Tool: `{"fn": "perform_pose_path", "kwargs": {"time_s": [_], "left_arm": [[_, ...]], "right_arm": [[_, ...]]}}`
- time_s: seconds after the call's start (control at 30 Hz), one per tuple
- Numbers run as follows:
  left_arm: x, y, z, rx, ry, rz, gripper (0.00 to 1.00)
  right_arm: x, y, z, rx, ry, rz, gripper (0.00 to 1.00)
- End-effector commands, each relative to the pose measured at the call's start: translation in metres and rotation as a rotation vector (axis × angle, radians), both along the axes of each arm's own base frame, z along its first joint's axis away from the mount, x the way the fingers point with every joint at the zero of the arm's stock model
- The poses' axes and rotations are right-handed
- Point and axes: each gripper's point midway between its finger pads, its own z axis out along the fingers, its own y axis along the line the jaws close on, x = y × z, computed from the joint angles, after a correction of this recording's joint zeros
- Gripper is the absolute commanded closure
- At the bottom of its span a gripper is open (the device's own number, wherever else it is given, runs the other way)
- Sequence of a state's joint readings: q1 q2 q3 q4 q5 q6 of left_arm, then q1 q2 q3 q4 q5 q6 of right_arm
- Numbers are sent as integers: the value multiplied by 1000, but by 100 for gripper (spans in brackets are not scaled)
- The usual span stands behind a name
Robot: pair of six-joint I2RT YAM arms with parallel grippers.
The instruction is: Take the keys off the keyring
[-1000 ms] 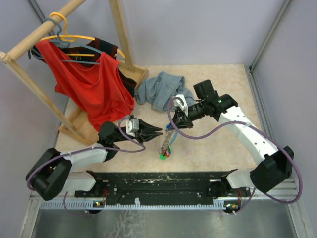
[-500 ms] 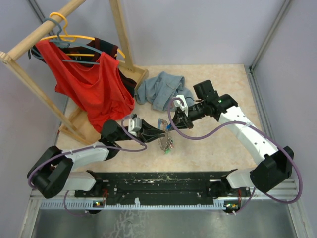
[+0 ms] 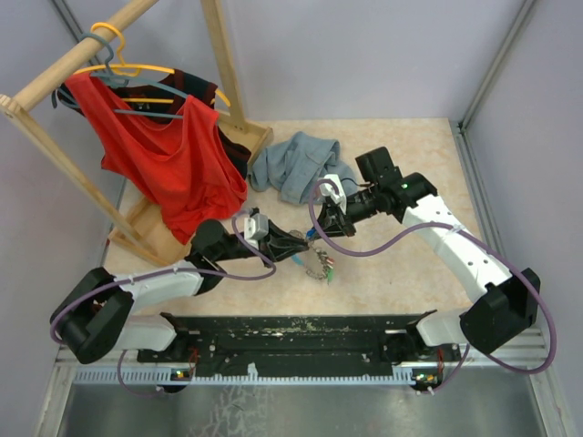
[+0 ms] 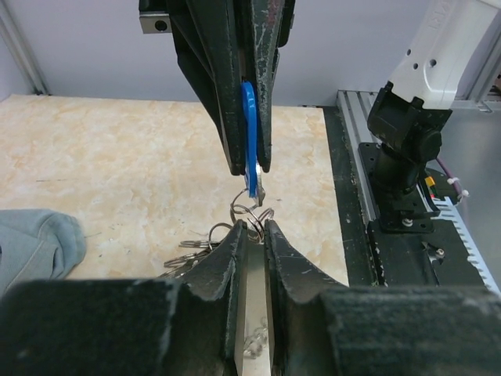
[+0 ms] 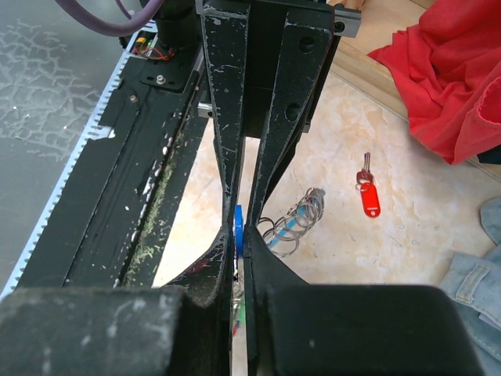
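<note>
We are seeing the left arm [image 3: 155, 287] reaching low from the near left corner toward the middle of the table [image 3: 401, 273], with its forearm lying almost flat. The left gripper [image 4: 253, 229] is holding its fingers nearly together at the wire rings of the keyring [image 4: 249, 213]. We cannot tell whether they are really pinching the wire. The keyring is sitting between the two grippers, and the other keys [image 3: 321, 266] are bunching just beside it on the near side.

The blue key [image 4: 248, 133] is standing up and down in the left wrist view, with its narrow end pointing down at the rings. The right gripper [image 5: 239, 235] is clamping flat on its plastic head. The right arm [image 3: 455, 241] is bending back from a far elbow, with the wrist turning left. A red key [image 5: 368, 192] is lying alone on the table, well apart.
</note>
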State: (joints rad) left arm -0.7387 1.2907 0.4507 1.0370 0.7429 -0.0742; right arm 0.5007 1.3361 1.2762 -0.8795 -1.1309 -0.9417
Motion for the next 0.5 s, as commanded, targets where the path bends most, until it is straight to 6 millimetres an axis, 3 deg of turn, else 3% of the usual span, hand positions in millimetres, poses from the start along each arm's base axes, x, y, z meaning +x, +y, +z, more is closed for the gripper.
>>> {"fn": "perform_pose_path", "kwargs": {"time_s": [0.0,0.47], "left_arm": [[6,-6,8,-6,-8,19,81],[7,-5,1,20,25,43,83]], "right_arm": [[-6,3,26,91,-53,45,100],[-5,3,27,89,-62,41,100]]}}
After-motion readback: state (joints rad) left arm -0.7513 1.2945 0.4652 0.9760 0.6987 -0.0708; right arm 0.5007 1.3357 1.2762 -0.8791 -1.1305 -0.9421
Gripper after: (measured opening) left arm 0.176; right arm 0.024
